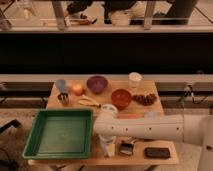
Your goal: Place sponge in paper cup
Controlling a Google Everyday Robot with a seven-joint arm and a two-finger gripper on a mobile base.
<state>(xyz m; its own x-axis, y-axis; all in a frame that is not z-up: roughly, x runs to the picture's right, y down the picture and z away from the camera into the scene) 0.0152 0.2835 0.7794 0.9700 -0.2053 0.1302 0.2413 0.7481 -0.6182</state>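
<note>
Your gripper [106, 136] hangs just right of the green tray [57, 134], directly above the sponge [107, 148]; wide or clamped, you cannot tell; the sponge's long axis seems to run nearward; the paper cup [134, 79] stands well beyond the tray's far right corner.

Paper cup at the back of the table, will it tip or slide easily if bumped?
Likely light: the paper cup is small, plain white paper, so a bump could slide or tip it. Standing upright and tapered, it probably topples easily. The gripper is far from it, near the table's front by the sponge.
</note>
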